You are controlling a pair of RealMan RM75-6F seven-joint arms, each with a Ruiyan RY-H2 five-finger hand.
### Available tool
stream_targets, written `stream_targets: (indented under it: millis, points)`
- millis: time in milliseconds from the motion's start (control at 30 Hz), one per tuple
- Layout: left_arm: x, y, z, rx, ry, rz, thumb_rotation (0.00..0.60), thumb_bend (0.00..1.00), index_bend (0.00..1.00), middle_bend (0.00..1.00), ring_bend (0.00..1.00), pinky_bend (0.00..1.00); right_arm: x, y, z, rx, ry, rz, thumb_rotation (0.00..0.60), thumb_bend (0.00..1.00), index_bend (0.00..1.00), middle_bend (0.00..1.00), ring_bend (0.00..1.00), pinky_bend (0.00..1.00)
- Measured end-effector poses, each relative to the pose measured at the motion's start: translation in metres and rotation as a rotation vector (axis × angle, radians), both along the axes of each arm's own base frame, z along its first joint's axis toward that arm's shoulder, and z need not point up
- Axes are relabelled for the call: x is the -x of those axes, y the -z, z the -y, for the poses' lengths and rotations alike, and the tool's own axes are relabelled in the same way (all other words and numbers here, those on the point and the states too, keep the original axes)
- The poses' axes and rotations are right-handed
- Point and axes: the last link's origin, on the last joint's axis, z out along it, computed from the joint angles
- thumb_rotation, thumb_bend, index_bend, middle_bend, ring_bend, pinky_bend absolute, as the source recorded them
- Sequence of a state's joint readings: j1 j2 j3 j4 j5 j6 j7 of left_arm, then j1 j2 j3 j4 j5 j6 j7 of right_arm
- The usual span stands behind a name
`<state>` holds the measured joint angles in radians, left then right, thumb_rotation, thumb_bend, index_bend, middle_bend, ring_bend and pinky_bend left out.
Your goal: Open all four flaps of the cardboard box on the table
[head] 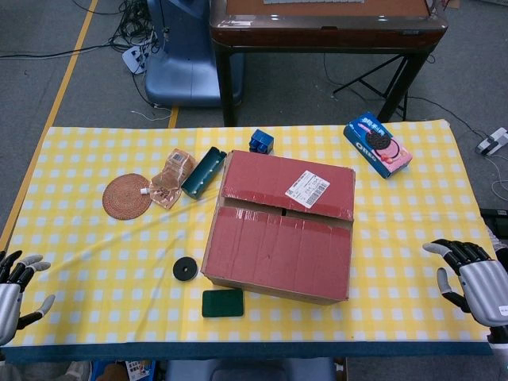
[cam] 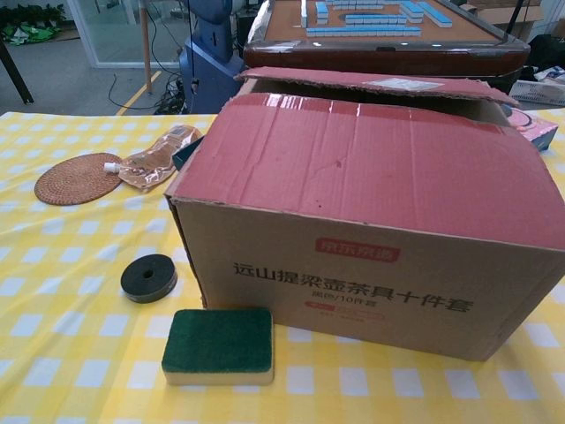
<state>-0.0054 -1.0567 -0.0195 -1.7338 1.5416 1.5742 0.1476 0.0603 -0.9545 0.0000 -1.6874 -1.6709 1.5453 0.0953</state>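
Both robot hands sit at the near table edge in the head view, partly cut off by the frame: left robot hand (head: 17,287) at the near-left corner, right robot hand (head: 475,278) at the near-right. Fingers on each are spread and hold nothing; neither touches anything but air. The chest view shows neither hand.

Cardboard box (head: 279,228) lies between the hands, farther in on the table (head: 95,238). Its near flap (head: 278,246) lies flat; the far flap (head: 287,184) is slightly raised, leaving a dark gap. Box interior and side flaps hidden.

Inward of the left robot hand, beside the box: green sponge (head: 222,302) just at the box's near corner, black disc (head: 185,269), woven coaster (head: 126,197), clear pouch (head: 171,178), dark green tray (head: 203,171). Behind the box, a small blue object (head: 260,142), unclear. Beyond the right robot hand, a cookie package (head: 378,144).
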Motion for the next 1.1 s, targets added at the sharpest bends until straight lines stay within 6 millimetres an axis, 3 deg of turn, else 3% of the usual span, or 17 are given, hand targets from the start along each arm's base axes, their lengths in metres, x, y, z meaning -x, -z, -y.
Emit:
stream_targets:
  millis: [700,933,1100]
  points:
    - [0.000,0.002,-0.003,-0.001,-0.005,-0.001,0.600,0.28,0.38,0.25,0.11,0.00,-0.007,0.001,0.013,-0.006,-0.019,0.003,0.600,0.57,0.25,0.28,0.25,0.27]
    - [0.001,0.004,-0.006,0.004,-0.005,0.003,0.600,0.28,0.38,0.25,0.11,0.00,-0.025,0.006,0.043,-0.039,-0.047,-0.030,0.600,0.54,0.19,0.21,0.19,0.27]
    - [0.003,0.006,-0.007,0.012,-0.012,0.005,0.600,0.28,0.38,0.25,0.11,0.00,-0.041,0.012,0.077,-0.055,-0.059,-0.027,0.600,0.42,0.11,0.11,0.08,0.21]
